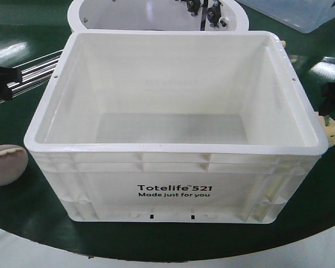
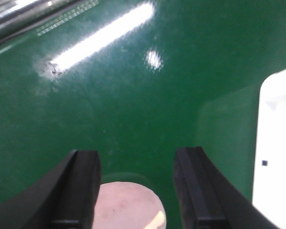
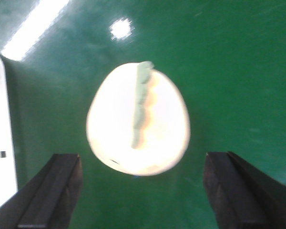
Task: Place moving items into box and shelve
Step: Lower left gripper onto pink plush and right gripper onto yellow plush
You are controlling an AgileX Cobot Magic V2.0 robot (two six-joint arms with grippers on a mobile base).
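Gaping wide at left tool, over pinkish round item — gaping wide at right tool too, pale green-ridged dumpling just ahead.

Glossy green table, white crate at centre, pinkish dumpling left, pale dumpling right, round tub behind

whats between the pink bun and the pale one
The white box stands between the pink bun and the pale bun; the front view shows it.

Round white tub stands on green table.
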